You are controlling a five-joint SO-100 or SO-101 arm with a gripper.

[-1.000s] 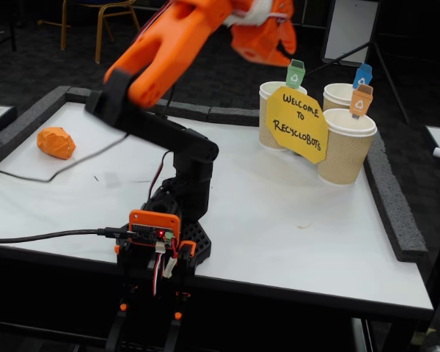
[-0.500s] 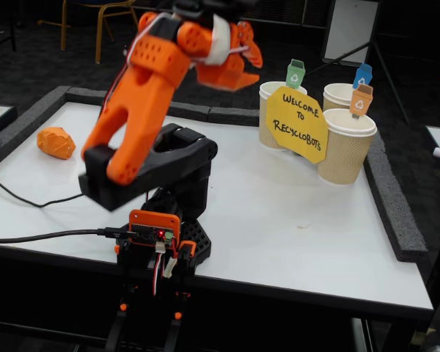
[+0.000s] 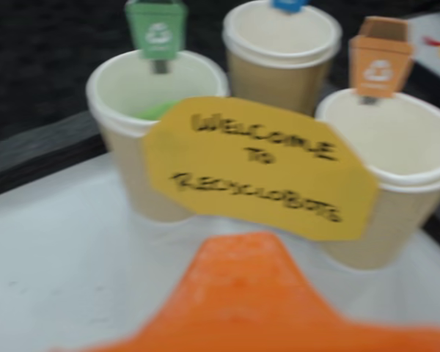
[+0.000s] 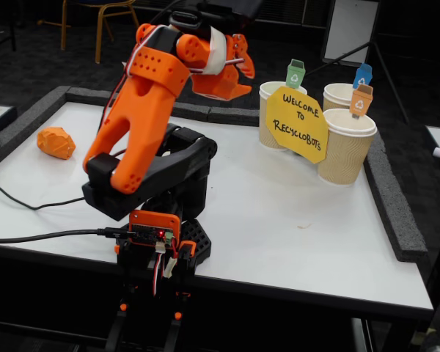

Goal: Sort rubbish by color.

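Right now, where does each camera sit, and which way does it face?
Wrist view: rides on the arm, facing three tan ribbed paper cups behind a yellow paper welcome sign; only the orange gripper shows, blurred.
Fixed view: stands off the table's front, looking down across it; the whole orange arm shows, plus an orange crumpled lump.
Shared: cups, sign.

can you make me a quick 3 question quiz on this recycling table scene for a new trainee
1. True or false: the orange lump already lies inside a cup.
2. In the wrist view, which cup shows something green inside? A) cup with the green tag B) cup with the orange tag C) cup with the blue tag
3. What do the words on the yellow sign say?

Key
1. False: it lies on the table, far from the cups, at the fixed view's left.
2. A
3. Welcome to RecycloBots
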